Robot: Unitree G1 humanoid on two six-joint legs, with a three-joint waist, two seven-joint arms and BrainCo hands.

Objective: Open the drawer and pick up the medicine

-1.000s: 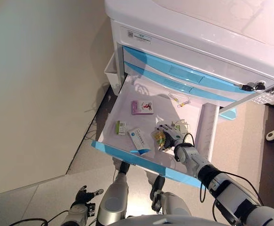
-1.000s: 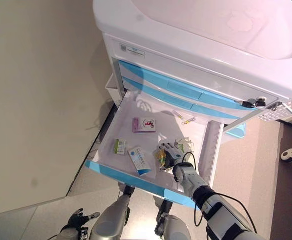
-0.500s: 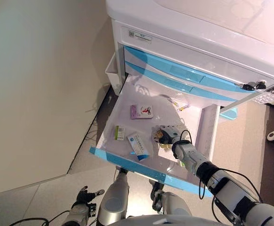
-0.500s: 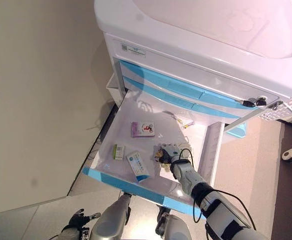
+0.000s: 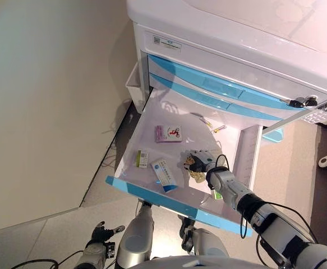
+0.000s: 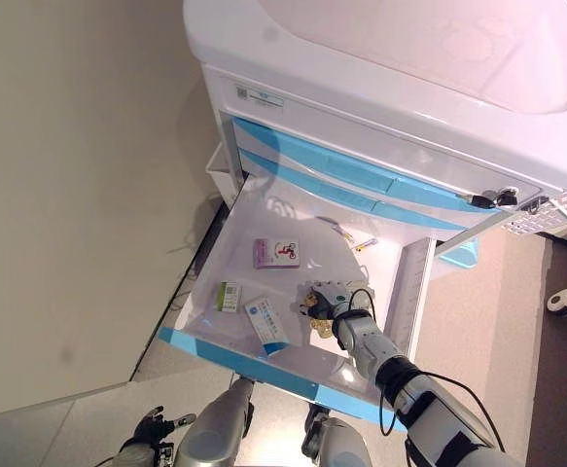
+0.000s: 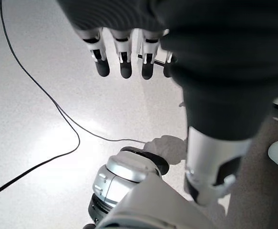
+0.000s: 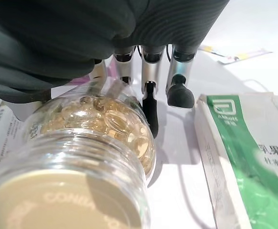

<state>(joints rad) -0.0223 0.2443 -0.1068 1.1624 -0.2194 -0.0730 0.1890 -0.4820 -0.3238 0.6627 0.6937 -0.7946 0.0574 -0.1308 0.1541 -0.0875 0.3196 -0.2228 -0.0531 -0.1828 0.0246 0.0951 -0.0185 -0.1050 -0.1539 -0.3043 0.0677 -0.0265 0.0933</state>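
Compared with a second ago, the right hand (image 5: 199, 163) sits a little farther from the drawer's blue front edge and the clear bottle (image 8: 88, 157) in its grip now points its pale cap down toward that edge; the blue-and-white box (image 5: 164, 174) has also turned slightly but lies about as far from the front lip as before. The drawer (image 5: 152, 120) stands fully pulled out of the white cabinet (image 5: 236, 53), a smooth, glossy white tray with a light-blue plastic front strip. The right hand's fingers (image 8: 150, 102) curl round the bottle, which is transparent, round and packed with amber, glistening softgel capsules under a flat beige cap. Just beside it lies a green-and-white packet (image 8: 246, 157), flat and glossy. Elsewhere on the drawer floor are a pink-purple flat box (image 5: 169, 133), a small green-and-white box (image 5: 143, 158) near the left wall, and a few thin sachets (image 5: 213, 124) toward the back. The left hand (image 7: 124, 59) hangs low beside the robot over the pale, polished floor (image 7: 38, 119), its fingers straight and relaxed, holding nothing.
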